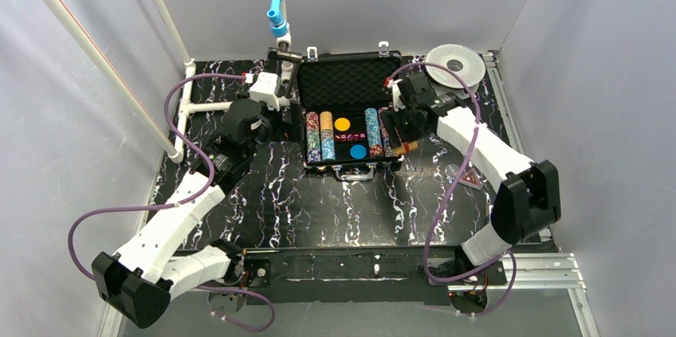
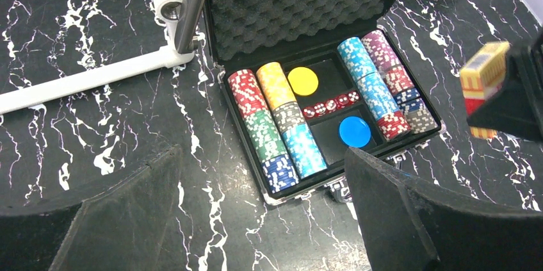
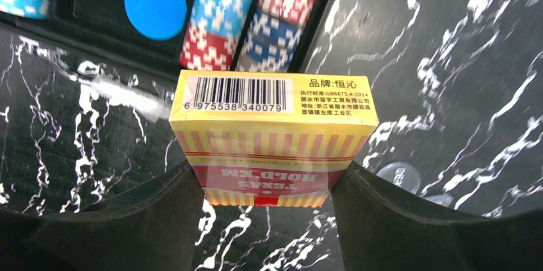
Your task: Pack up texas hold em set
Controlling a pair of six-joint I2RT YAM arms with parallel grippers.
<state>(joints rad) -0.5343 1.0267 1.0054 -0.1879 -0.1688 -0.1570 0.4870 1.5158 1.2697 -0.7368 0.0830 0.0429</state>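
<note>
The black briefcase (image 1: 349, 163) of the texas hold em set lies open at the back middle, its foam-lined lid (image 2: 301, 2) standing up. Rows of multicoloured chips (image 2: 272, 123) fill both sides. Between them lie a yellow disc (image 2: 302, 81), red dice (image 2: 331, 103) and a blue disc (image 2: 355, 131). My right gripper (image 3: 267, 175) is shut on a yellow and red card deck (image 3: 272, 123), held above the table just off the case's front right corner. My left gripper (image 2: 262, 154) hangs open and empty at the case's left side.
A round white-grey spool (image 1: 455, 64) lies behind the case at the right. White pipe framing (image 2: 96, 77) runs along the table at the left back. A small clear round piece (image 3: 398, 175) lies on the marbled table under the right gripper.
</note>
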